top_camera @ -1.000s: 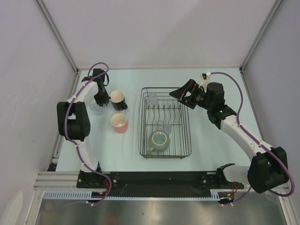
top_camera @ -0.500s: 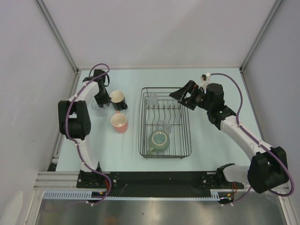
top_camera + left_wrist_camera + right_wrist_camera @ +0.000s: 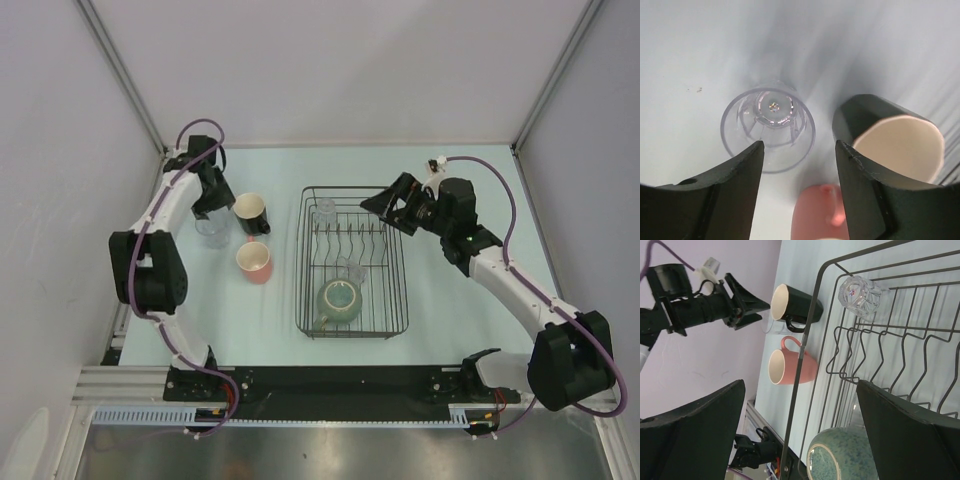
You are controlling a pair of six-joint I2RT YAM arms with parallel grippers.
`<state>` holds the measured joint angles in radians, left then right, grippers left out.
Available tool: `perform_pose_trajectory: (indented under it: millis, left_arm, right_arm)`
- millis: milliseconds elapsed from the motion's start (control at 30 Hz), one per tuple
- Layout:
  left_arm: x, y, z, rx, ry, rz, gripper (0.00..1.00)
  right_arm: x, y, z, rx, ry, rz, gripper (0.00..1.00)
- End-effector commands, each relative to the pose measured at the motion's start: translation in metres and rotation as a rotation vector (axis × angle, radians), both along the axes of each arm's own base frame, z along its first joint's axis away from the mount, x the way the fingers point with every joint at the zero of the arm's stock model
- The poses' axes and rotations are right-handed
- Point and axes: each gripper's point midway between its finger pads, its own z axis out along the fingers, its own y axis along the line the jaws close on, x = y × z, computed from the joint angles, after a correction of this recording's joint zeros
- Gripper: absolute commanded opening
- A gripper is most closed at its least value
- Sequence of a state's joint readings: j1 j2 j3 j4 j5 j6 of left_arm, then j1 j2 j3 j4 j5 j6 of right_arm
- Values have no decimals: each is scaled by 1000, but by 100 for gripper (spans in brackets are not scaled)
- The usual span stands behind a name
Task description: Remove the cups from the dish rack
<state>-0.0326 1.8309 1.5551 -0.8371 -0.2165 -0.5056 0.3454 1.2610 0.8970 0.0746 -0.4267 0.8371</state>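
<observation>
Left gripper (image 3: 206, 198) hangs spread over a clear glass tumbler (image 3: 211, 231), upper left. Right gripper (image 3: 384, 203) gapes above the black wire dish rack (image 3: 383, 285)

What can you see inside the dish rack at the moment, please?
Inside the rack: a green mug at the near end, a glass beside it, and another glass in the far left corner. The right gripper hangs over the far right corner, hiding it from above.

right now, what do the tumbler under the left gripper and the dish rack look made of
The tumbler looks like clear glass, possibly hard plastic: its base and ribs show through the wall. The dish rack looks like thin metal wire with a dark, matte coating, bent into slots.
</observation>
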Motion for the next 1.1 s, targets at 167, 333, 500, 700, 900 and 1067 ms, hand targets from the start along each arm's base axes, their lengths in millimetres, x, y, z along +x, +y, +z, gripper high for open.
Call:
perform_pose_trajectory:
  millis: [167, 333, 500, 700, 900, 1067]
  left_arm:
    - [-7, -4, 96, 10, -244, 36, 69]
    - [-22, -21, 141, -7, -371, 9, 70]
    - [-43, -53, 164, -64, -484, -72, 71]
    - [-73, -81, 171, -115, -559, -149, 71]
    - [-93, -98, 149, -145, -529, -196, 70]
    - [-102, -106, 140, -143, -514, -219, 70]
  right_arm:
    - [-4, 8, 3, -149, -59, 60, 100]
    - [-32, 19, -46, -592, -19, 138, 100]
    - [-48, 11, -73, -795, 10, 147, 100]
    - [-66, 5, -99, -889, 60, 159, 97]
    - [-75, 16, -116, -903, 71, 193, 93]
    - [-70, 13, -128, -961, 81, 170, 91]
